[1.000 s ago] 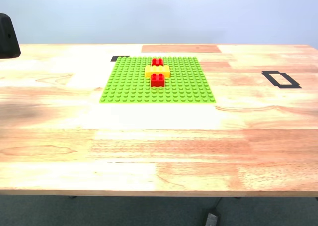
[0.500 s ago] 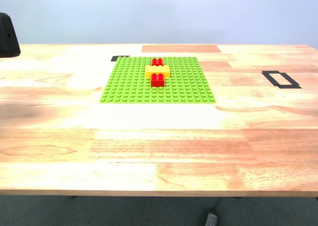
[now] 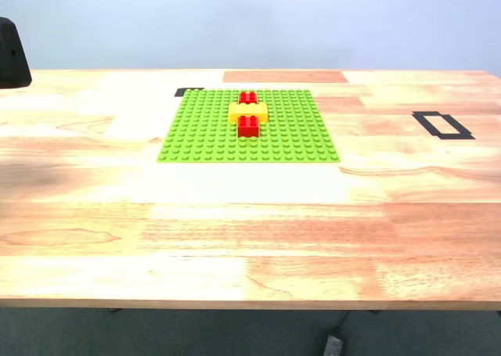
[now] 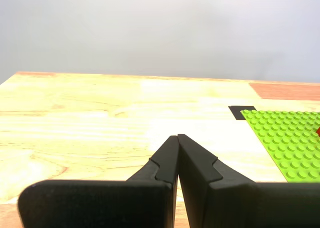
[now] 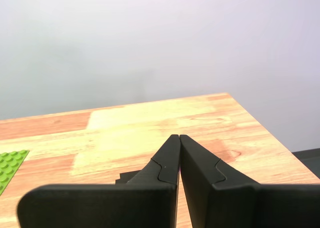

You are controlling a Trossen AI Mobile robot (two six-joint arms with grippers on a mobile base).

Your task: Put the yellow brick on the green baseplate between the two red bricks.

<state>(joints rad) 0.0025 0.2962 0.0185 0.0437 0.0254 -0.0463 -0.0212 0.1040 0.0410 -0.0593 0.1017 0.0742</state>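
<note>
A pale wooden table [image 3: 250, 215] of joined planks stands before a plain light blue-grey wall [image 3: 258, 19], with black tape marks [image 3: 443, 124] on its top. The green baseplate [image 3: 203, 133] lies flat on it, the yellow brick [image 3: 248, 112] seated between the two red bricks [image 3: 248, 126]. My first gripper [image 4: 177, 138] and my second gripper [image 5: 179, 138] are both clenched on nothing, fingertips meeting above bare wood.

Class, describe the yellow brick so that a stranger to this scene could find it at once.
Find the green baseplate on the wooden table. In its far half, three bricks form a line. The yellow brick is the middle one, wider than the two red bricks either side.
</note>
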